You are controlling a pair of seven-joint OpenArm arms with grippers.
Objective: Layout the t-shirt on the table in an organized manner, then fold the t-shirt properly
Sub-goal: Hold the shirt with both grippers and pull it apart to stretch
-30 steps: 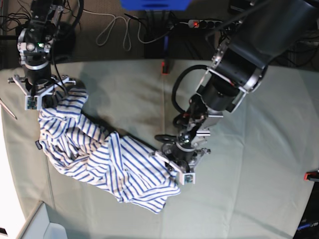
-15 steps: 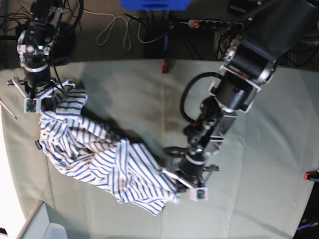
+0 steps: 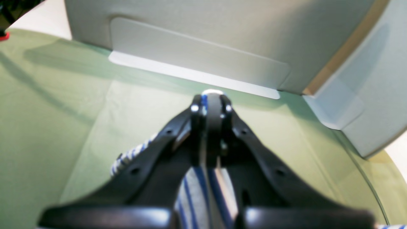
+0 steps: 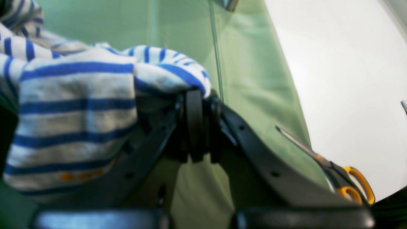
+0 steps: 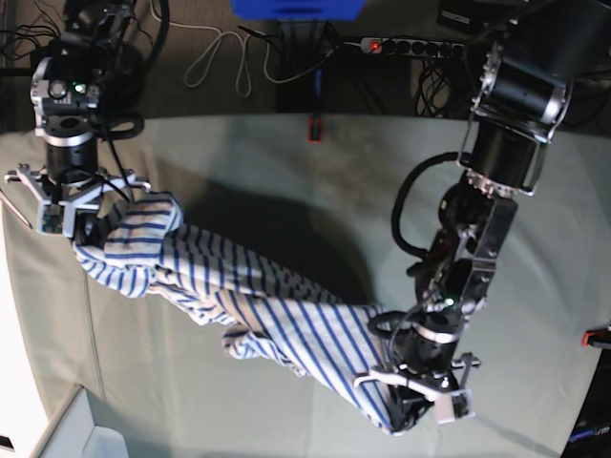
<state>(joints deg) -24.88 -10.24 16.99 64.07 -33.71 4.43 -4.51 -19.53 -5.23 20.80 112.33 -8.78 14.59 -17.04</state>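
I am holding the t-shirt [image 5: 258, 305] with both arms, so it is hanging stretched like a long band above the counter [image 5: 535, 248], running from the far corner on the base view's left to the near edge on its right. My left gripper [image 5: 417, 399] is clenched on one end of the striped cloth, which is passing between its fingers [image 3: 219, 105], and my right gripper [image 5: 72, 215] is clenched on the other bunched end. Scissors [image 4: 337, 178] with orange handles are lying beside the right gripper at the counter's edge.
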